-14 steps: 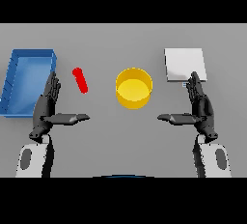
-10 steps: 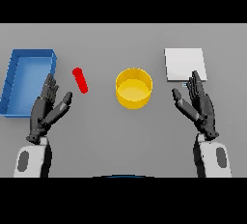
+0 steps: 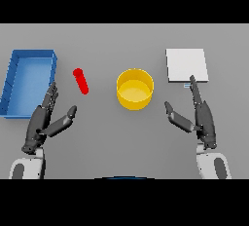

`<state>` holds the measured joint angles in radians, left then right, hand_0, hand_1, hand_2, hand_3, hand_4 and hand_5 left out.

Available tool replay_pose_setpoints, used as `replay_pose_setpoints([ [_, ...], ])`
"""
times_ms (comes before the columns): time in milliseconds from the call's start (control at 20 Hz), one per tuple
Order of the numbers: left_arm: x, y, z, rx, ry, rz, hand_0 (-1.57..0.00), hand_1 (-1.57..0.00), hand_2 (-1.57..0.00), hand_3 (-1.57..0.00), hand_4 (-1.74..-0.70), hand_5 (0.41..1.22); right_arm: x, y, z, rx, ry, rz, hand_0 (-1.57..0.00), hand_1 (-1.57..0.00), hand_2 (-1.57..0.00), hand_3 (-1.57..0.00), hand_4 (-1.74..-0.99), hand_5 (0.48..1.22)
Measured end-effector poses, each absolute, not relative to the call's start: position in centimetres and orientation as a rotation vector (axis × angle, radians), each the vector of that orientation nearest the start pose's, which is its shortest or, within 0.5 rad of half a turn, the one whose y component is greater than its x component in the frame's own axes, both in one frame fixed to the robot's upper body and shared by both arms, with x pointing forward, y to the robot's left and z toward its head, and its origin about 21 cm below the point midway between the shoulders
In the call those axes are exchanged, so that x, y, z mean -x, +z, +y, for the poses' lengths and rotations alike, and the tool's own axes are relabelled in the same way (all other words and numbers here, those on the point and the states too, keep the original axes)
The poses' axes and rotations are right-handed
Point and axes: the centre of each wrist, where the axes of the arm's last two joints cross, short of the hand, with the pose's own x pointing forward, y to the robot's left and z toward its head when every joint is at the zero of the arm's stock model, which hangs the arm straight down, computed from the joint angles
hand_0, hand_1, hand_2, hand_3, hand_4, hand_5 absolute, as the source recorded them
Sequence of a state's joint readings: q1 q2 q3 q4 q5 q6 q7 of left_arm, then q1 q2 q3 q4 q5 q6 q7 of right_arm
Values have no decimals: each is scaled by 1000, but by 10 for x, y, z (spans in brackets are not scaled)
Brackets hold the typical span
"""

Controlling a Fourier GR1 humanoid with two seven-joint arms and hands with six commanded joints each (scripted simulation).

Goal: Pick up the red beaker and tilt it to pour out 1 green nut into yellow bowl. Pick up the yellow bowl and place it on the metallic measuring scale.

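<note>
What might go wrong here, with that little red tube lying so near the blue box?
1. The red beaker looks thin and lies flat, so the open left hand may nudge it away instead of gripping it.
2. It sits close to the blue bin, leaving little room for fingers.
3. The right hand is beside the metallic scale and might bump it.
</note>
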<state>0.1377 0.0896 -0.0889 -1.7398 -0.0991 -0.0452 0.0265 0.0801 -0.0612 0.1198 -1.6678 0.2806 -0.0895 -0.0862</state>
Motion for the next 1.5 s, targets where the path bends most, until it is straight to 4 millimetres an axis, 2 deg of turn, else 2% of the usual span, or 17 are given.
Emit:
replay_pose_setpoints([
  [200,-225,3,234,-85,-247,-1538,1,1,1,1,-1191,611,-230,10,-225,214,245,-1676,1,1,1,1,-1230,617],
  [300,-237,-3,226,-78,-259,-1542,1,1,1,1,-1219,622,-227,10,-230,227,268,-1690,1,1,1,1,-1246,627],
  [400,-252,-6,224,-96,-273,-1538,1,1,1,1,-1227,629,-227,9,-224,203,258,-1687,1,1,1,1,-1260,633],
  [500,-265,-12,223,-112,-284,-1528,1,1,1,1,-1240,641,-227,7,-228,200,249,-1694,1,1,1,1,-1273,632],
  [550,-270,-14,216,-102,-286,-1529,1,1,1,1,-1248,650,-227,6,-227,188,251,-1691,1,1,1,1,-1280,634],
  [600,-277,-13,218,-107,-283,-1541,1,1,1,1,-1255,660,-225,8,-234,200,254,-1702,1,1,1,1,-1281,635],
  [850,-305,-16,218,-110,-287,-1531,1,1,1,1,-1280,682,-229,8,-230,208,257,-1687,1,1,1,1,-1266,635],
  [1150,-326,-18,204,-120,-317,-1517,1,1,1,1,-1293,686,-231,8,-230,210,256,-1690,1,1,1,1,-1267,644],
  [1250,-330,-23,203,-115,-314,-1511,1,1,1,1,-1289,683,-228,6,-230,201,252,-1688,1,1,1,1,-1269,642],
  [1500,-343,-20,202,-83,-308,-1530,1,1,1,1,-1320,692,-226,8,-233,203,234,-1686,1,1,1,1,-1264,640],
])
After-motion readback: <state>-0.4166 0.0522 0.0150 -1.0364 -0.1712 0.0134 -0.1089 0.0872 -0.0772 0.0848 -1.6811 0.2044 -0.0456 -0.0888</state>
